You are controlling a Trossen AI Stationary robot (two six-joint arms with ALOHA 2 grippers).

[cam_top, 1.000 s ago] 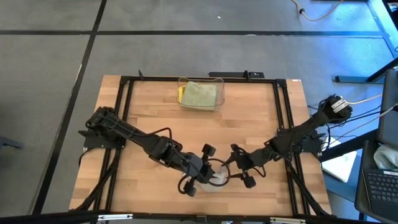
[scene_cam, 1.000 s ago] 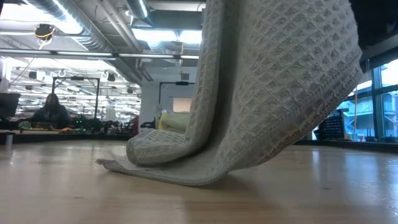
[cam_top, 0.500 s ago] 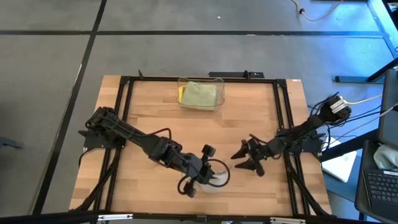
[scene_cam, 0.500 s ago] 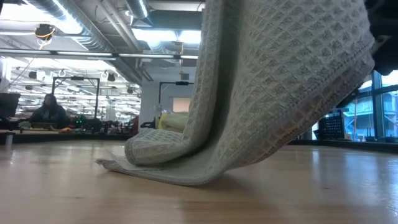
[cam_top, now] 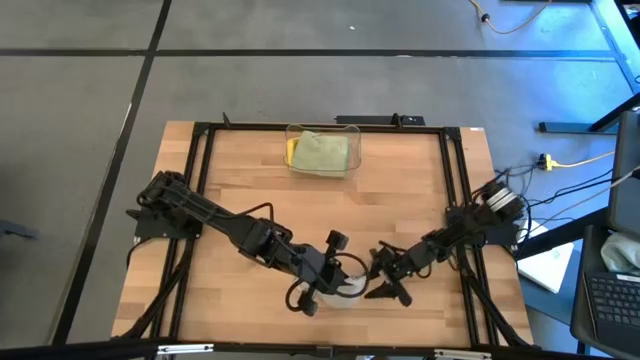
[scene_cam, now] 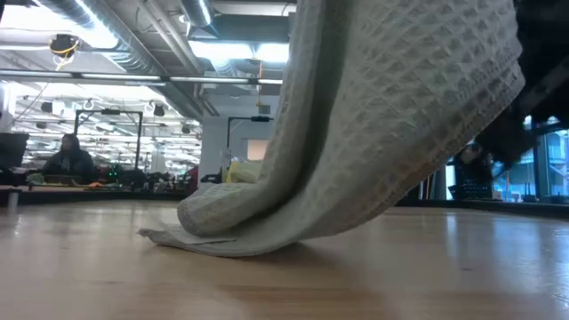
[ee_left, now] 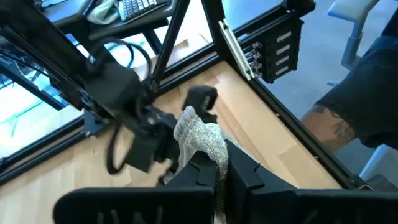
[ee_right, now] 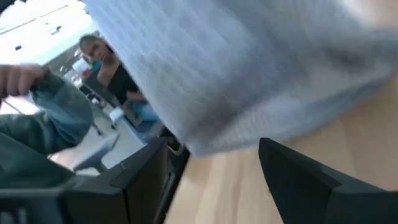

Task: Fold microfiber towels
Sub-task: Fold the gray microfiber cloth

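Observation:
A grey waffle-weave microfiber towel point(scene_cam: 382, 116) hangs near the table's front middle, with my left gripper point(cam_top: 338, 284) shut on it. Its lower fold point(scene_cam: 209, 229) lies on the wood. My right gripper point(cam_top: 383, 281) stands open just to the right of the towel and low over the table; in its wrist view the towel point(ee_right: 249, 68) hangs in front of the spread fingers point(ee_right: 143, 180). A pale green towel point(cam_top: 322, 152) lies on a yellow one inside the clear bin point(cam_top: 352, 133) at the far middle. My left gripper pinches a bunched part of the grey towel point(ee_left: 200, 132) between its two fingers, and a tuft sticks out past the fingertips. The fingers slant down from the table's left. The towel hangs below the hold, with its lower end slack on the table.
A black frame point(cam_top: 455, 210) runs around the tabletop. Bare wood point(cam_top: 320, 220) lies between the bin and the grippers. A person's arm point(ee_left: 348, 118) shows beyond the table's edge, and people sit in the room behind point(scene_cam: 69, 160).
My right gripper drew back a little toward the table's right edge, then sank toward the table next to the towel while its wrist rolled; it stays open. The towel's hanging side has swayed slightly while its lower fold stays on the wood.

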